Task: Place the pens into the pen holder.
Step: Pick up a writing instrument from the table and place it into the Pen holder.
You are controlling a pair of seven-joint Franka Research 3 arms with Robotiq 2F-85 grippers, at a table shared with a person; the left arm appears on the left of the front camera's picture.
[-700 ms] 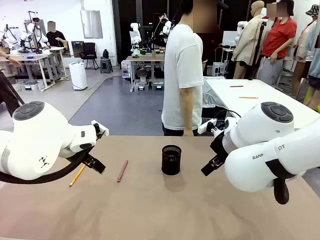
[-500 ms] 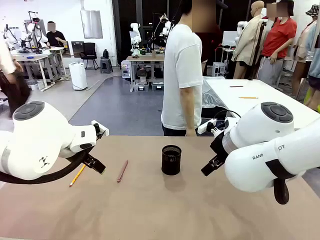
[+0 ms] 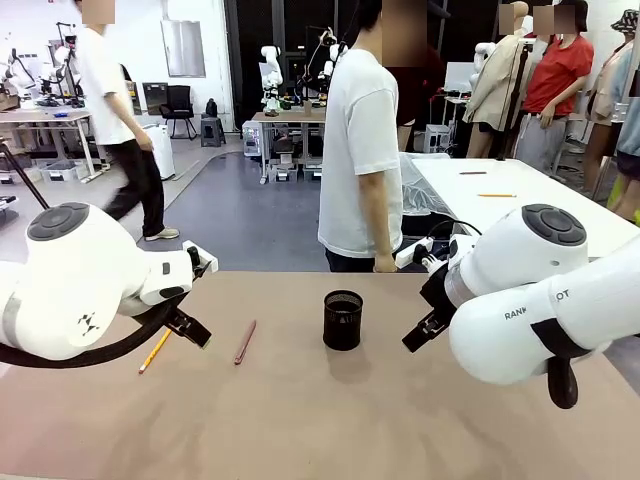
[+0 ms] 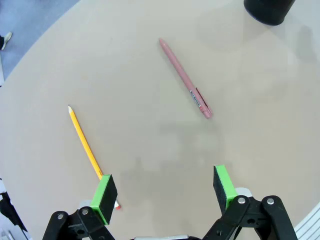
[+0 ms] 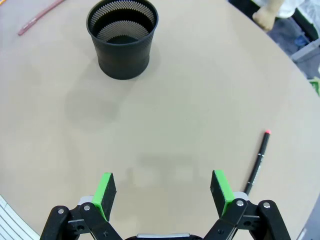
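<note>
- Pencil (image 4: 85, 145) lies flat at 10 o'clock from my left gripper (image 4: 162, 182), its near end just beside one pad. My jaws stand apart and empty, poised, I judge, to come down on it.
- Reddish-brown pen (image 4: 184, 79) lies at 12 o'clock, well apart from the pencil, so each can be pinched singly.
- Pen holder (image 5: 122, 62) stands upright, mouth up, between my arms, at about 11 o'clock from my right gripper (image 5: 162, 187), which is likewise spread and empty.
- Black pen (image 5: 257, 162) lies near 3 o'clock, just beside that gripper's finger.

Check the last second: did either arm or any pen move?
No. The left gripper and right gripper stay open above the table; the yellow pencil, reddish-brown pen, black pen and pen holder lie untouched. Only a passer-by behind walked into view.
</note>
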